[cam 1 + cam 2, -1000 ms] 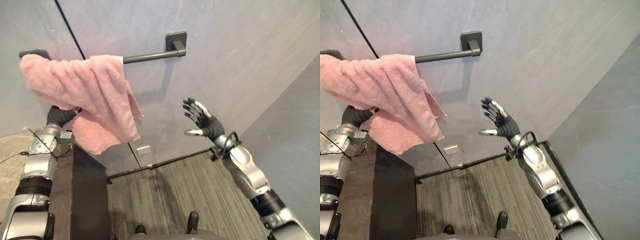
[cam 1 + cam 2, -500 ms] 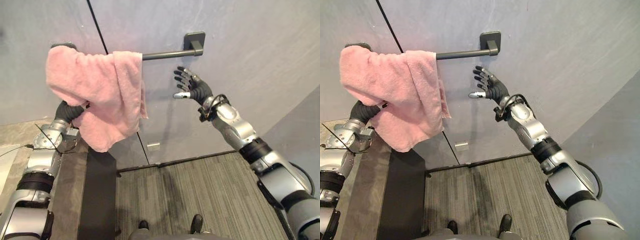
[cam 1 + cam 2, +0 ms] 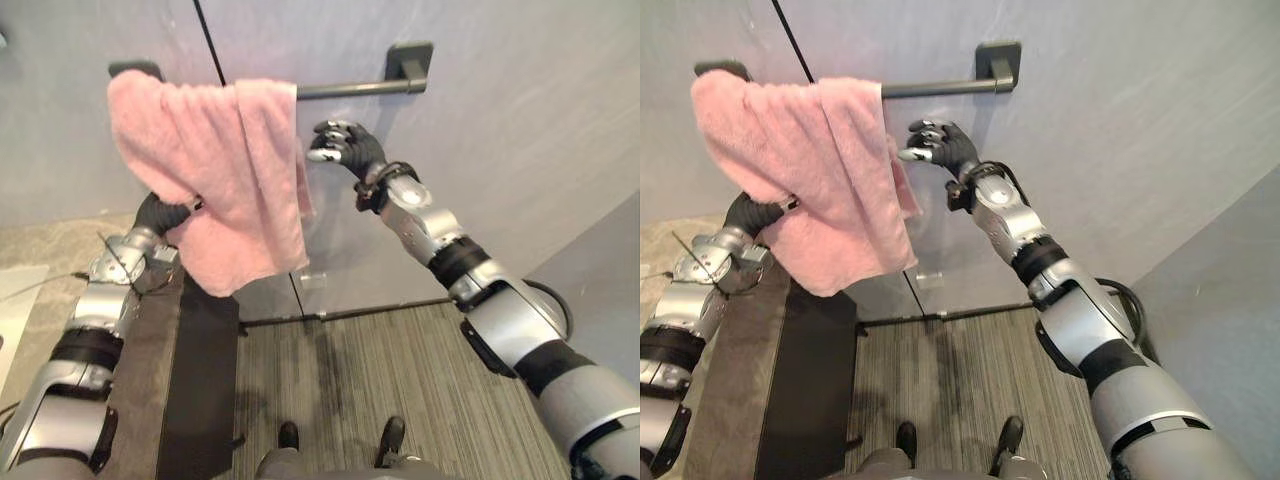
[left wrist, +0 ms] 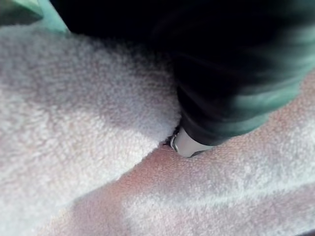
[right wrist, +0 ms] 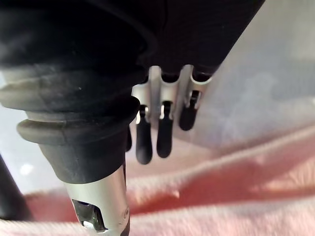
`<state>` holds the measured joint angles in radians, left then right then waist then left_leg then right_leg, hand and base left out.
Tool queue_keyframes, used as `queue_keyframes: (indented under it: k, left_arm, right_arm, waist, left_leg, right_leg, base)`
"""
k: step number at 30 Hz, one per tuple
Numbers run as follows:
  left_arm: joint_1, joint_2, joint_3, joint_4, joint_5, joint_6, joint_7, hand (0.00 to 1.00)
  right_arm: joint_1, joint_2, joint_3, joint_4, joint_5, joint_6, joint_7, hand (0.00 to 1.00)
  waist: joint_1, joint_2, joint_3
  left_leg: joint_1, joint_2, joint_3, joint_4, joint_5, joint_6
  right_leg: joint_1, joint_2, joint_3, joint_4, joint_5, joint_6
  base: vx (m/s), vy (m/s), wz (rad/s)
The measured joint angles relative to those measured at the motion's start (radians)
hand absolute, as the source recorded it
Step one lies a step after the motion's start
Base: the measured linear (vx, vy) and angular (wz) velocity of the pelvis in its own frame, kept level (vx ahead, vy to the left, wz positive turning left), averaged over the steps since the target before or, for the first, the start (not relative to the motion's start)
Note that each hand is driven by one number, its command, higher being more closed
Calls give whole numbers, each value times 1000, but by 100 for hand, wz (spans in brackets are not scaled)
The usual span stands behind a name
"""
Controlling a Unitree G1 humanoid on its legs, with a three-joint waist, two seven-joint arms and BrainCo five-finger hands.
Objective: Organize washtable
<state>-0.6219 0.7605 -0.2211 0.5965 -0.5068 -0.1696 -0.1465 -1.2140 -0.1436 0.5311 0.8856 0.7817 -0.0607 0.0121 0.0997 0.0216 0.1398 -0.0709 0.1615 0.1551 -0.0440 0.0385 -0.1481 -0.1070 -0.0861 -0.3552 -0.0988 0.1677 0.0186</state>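
A grey wall carries the dark towel bar, which runs level between two dark brackets. Far below the bar lies a striped grey carpet, and below the bar's left end stands a dark cabinet against the wall. The pink towel is draped over the left half of the bar, covering it from the left bracket to about mid-span and hanging down in uneven folds, with the lowest corner well under the bar; the right half of the bar is bare. The right hand is raised just under the bar's middle, right beside the towel's hanging right edge, its fingers apart and loosely bent with nothing between them and the thumb. The left hand reaches up below the bar's left end and disappears under the towel's lower folds, pressed into the cloth, and whether it grips cannot be told.
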Motion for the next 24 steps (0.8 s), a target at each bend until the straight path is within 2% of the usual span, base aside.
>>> queue_keyframes:
  k: [4, 10, 11, 20, 24]
  left_arm:
    - [-149, -35, -44, 64, 3, 1, 29, 100]
    - [-228, -75, -52, 126, 12, 2, 66, 100]
    - [-232, -79, -52, 132, 14, 1, 68, 100]
    - [-272, -95, -51, 155, 21, -3, 85, 100]
    - [-272, -93, -40, 145, 20, -3, 85, 100]
  right_arm:
    - [-53, 103, -30, 43, -8, 0, -32, 0]
    - [-67, 141, -59, 44, -18, -2, -38, 0]
    - [-68, 148, -58, 44, -20, -2, -41, 100]
    - [-130, 159, -59, 45, -45, -7, -58, 100]
    - [-136, 143, -131, 45, -46, -5, -51, 100]
  waist:
    - [-1, -12, 39]
    - [-6, -13, 49]
    - [-7, -13, 49]
    - [-8, -13, 77]
    - [-6, -14, 78]
  left_leg:
    - [-29, 12, -21, -26, 34, -8]
    - [-57, 14, -37, -28, 50, -12]
    - [-56, 14, -37, -29, 50, -12]
    - [-55, 14, -39, -46, 61, -12]
    - [-57, 11, -42, -46, 64, -9]
  right_leg:
    - [-28, 13, -21, 0, 8, -11]
    - [-57, 16, -32, 0, 12, -17]
    - [-57, 16, -32, 0, 12, -17]
    - [-60, 16, -34, 0, 12, -17]
    - [-63, 12, -40, 0, 14, -18]
  base:
    - [-41, -17, 14]
    - [4, 17, 7]
    - [9, 37, 0]
    - [2, 37, 1]
    - [23, 46, 2]
